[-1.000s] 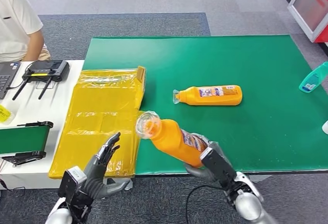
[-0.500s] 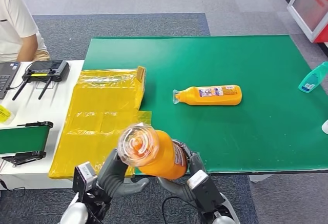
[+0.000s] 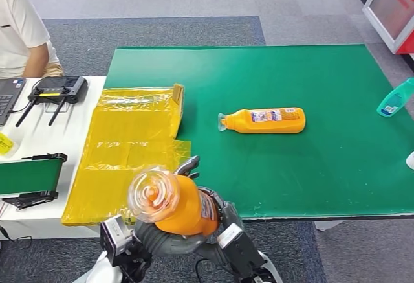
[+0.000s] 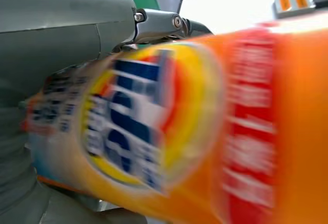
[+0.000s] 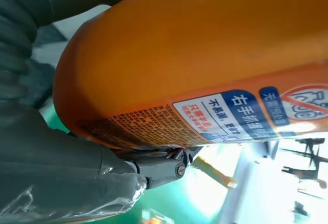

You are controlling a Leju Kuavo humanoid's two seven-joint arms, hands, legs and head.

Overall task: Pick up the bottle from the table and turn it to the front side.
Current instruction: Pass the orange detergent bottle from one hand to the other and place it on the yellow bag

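Head view: the bottle [image 3: 178, 202] is being held off the table edge, now cradled by both the left hand [image 3: 161, 237] and right hand [image 3: 227, 221], its cap swinging leftward. Left wrist view: fingers [image 4: 162, 24] are wrapping the blurred front label. Right wrist view: the thumb [image 5: 58, 172] is pressing the plain orange side, so turning is underway.

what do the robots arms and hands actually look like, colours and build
Both hands are matte grey with thick rounded fingers, darker at the fingertips, and small silver screws at the joints. The left hand has a ribbed grey cover near its wrist. The right hand carries a black block with a white label behind it. A black cable hangs beneath the wrists.
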